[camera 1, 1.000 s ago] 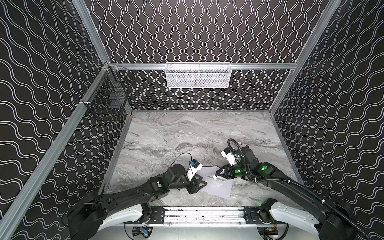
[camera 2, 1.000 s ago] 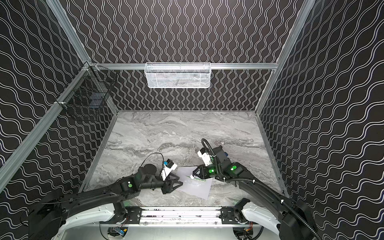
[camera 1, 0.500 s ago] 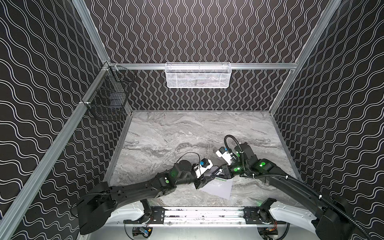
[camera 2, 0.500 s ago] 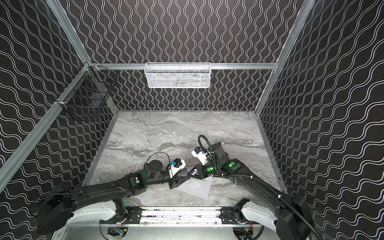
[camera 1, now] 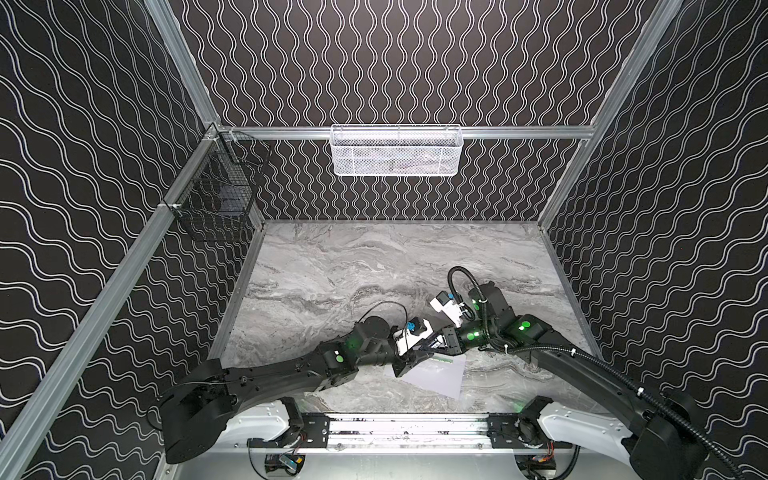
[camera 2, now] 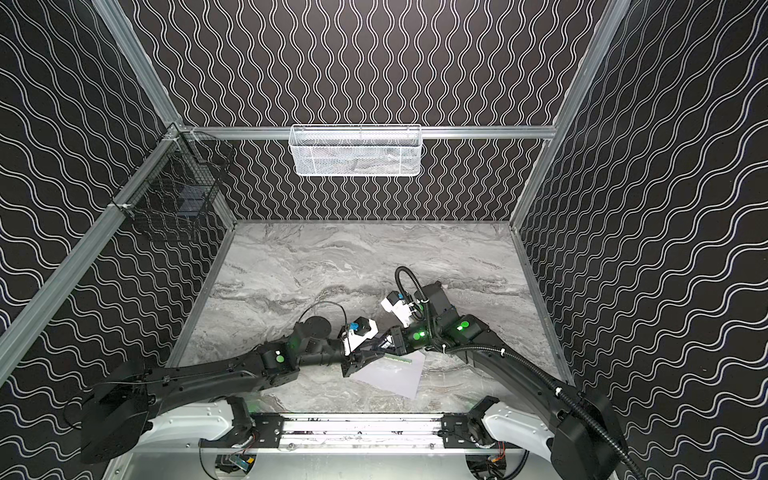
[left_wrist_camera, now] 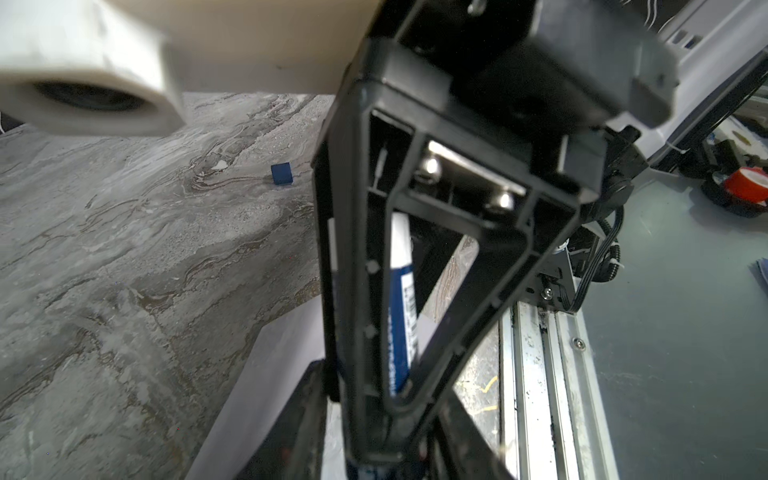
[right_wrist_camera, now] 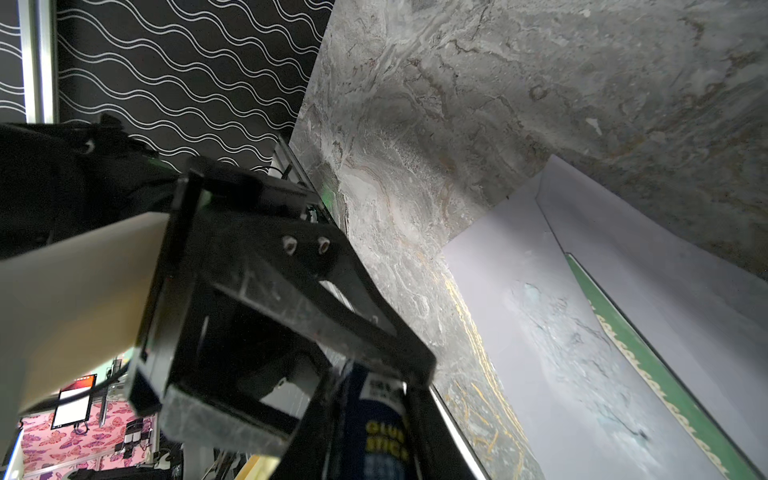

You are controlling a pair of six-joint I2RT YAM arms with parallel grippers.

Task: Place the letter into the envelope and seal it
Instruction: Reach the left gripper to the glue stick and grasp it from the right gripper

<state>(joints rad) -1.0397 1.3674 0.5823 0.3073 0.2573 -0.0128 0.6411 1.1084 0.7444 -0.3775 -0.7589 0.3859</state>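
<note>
The pale envelope lies on the marble table near the front edge, its flap open. The letter shows only as a green patterned border sticking out of the envelope's mouth. My right gripper hovers well above the envelope's far edge, shut on a blue glue stick. My left gripper meets it tip to tip, its jaws standing on either side of the stick's end. They do not grip the stick yet.
A white mesh basket hangs on the back wall and a black wire basket on the left wall. A small blue block lies on the marble. The metal rail runs along the front edge.
My left arm has reached right until its gripper meets the right one, and its jaws have narrowed. The right gripper has shifted slightly left with the glue stick.
</note>
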